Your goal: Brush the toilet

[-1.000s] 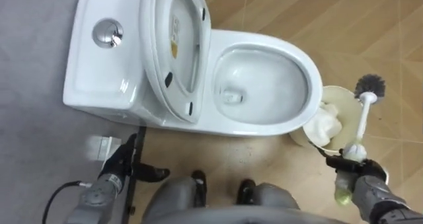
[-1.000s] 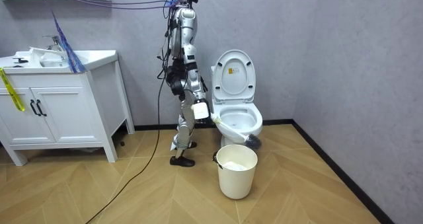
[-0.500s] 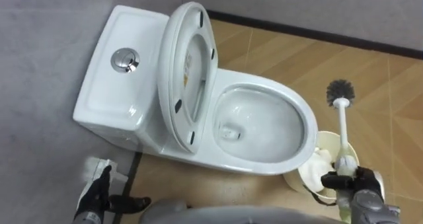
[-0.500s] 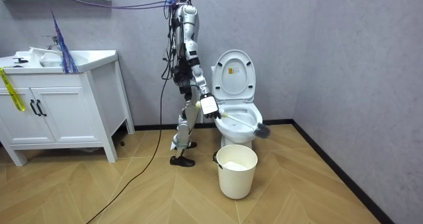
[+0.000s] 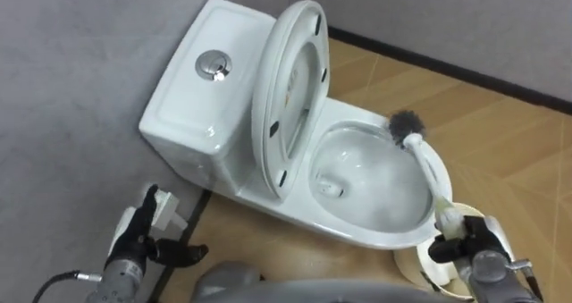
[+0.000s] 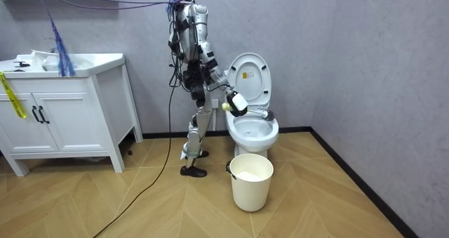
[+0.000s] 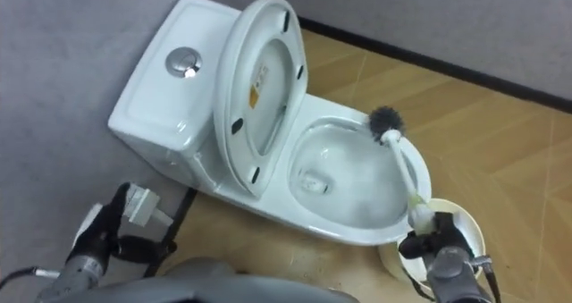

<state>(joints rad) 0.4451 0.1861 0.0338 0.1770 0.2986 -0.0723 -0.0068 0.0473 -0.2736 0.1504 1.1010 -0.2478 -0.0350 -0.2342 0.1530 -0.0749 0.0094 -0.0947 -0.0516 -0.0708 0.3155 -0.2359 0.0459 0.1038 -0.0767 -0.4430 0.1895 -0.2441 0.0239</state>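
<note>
The white toilet (image 5: 206,106) stands against the grey wall with its lid and seat (image 5: 290,97) raised. My right hand (image 5: 466,246) is shut on the white handle of the toilet brush. The handle slants up over the open bowl (image 5: 371,191), and the dark bristle head (image 5: 404,124) hovers just inside the bowl's far rim. In the room view I stand at the toilet's side, on the room view's left, with my right hand (image 6: 237,102) held above the bowl. My left hand (image 5: 138,239) hangs low beside the tank, fingers relaxed and holding nothing.
A cream waste bin (image 6: 251,180) with crumpled paper in it stands on the wood floor in front of the bowl, just below my right hand. A small white fitting (image 5: 167,210) sits low by the wall near my left hand. A white vanity cabinet (image 6: 63,115) is off to the room view's left.
My right arm has lifted and swung the brush from above the bin to over the toilet bowl. The head camera has shifted, so the whole toilet sits differently in the picture.
</note>
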